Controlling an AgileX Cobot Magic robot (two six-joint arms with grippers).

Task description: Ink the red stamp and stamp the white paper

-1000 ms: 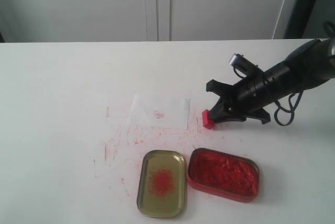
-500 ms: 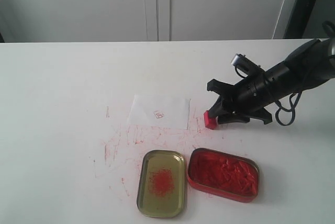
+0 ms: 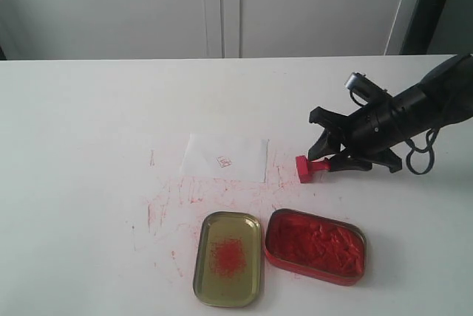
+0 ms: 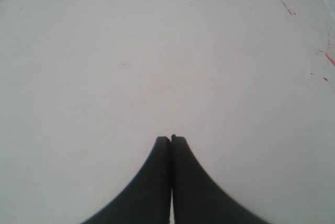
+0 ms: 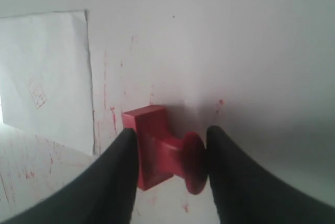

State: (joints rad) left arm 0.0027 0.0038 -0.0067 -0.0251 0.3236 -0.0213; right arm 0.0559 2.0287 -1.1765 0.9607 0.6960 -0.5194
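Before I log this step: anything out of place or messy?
The stamp lies tipped on its side beside the paper, not upright, between the open right fingers. Red ink smudges streak the table near the paper.

Lighting is bright, even and diffuse over the white table, with only soft shadow beside the red stamp; the exterior view is sharp, both wrist views softer, the near fingers blurred and featureless black.
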